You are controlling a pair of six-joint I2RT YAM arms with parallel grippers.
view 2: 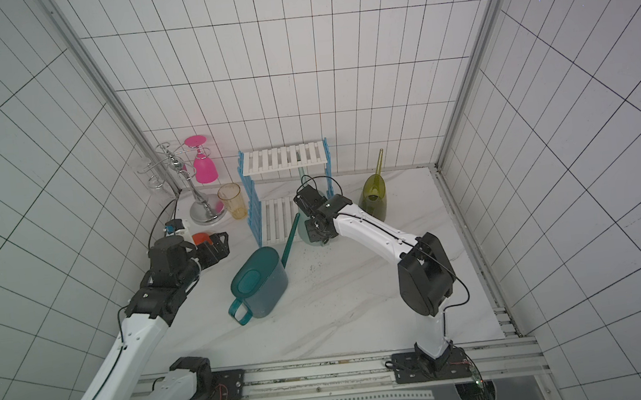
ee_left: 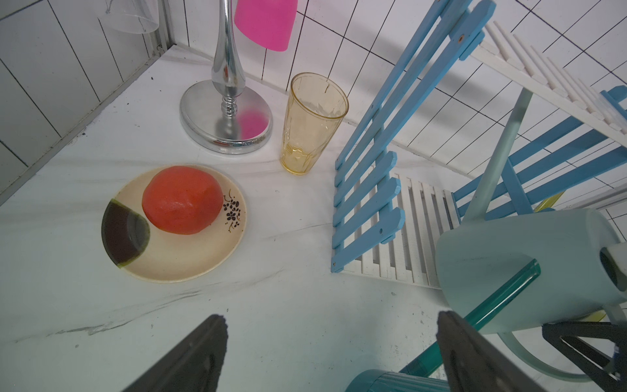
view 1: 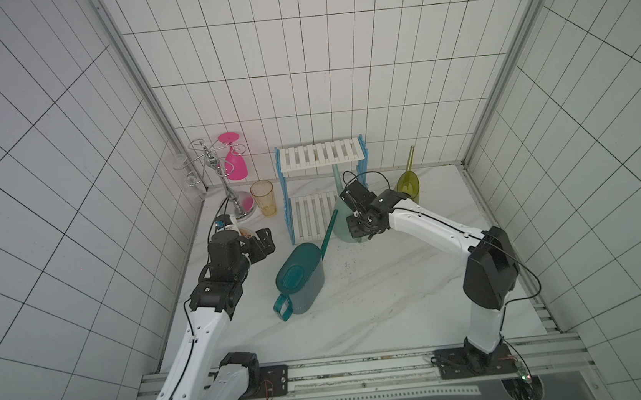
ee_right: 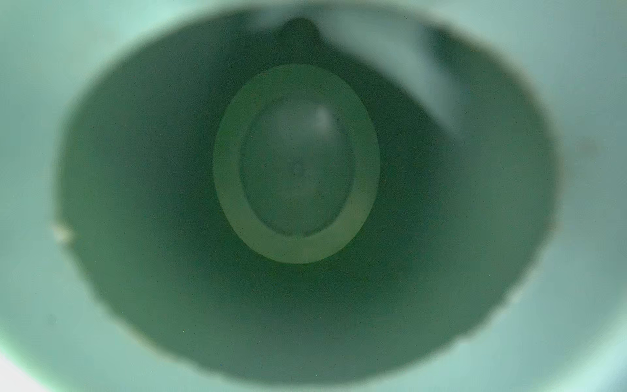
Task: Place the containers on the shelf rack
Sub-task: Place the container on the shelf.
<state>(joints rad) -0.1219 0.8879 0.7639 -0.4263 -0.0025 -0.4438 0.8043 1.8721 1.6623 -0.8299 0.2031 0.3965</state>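
Right pincer (view 1: 359,227) is pressed together, pinching the top of the pale mint green conical plastic watering can (ee_left: 502,258), just in front of the blue-and-white slatted shelf rack (view 1: 320,155). Left pincer (view 1: 266,241) hangs spread. The dark teal oval watering can (view 1: 300,279) and the translucent olive-green watering can (view 1: 409,186) stand on the marble desk (view 1: 380,291).

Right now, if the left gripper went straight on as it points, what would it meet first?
Most likely the blue side frame of the shelf rack, near its lower shelf, across bare table from the open left gripper. The spout of the dark teal can runs beside that line.
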